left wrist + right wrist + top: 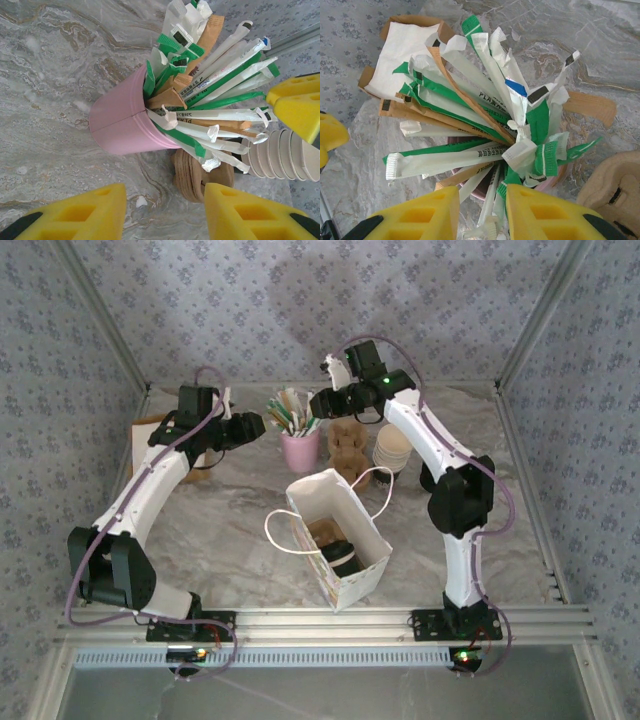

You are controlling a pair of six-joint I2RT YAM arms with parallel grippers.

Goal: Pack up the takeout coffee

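Standing upright: takeout coffee [341,553], lid up

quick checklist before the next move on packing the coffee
1. Takeout coffee inside the paper bag, lid on: ok.
2. Bag upright, mouth open: ok.
3. Left gripper open and empty: ok.
4. Right gripper over the pink holder, wrapped sticks running between its fingers; whether it grips one: cannot tell.
5. Room between the two grippers, both crowding the holder: not ok, looks tight.
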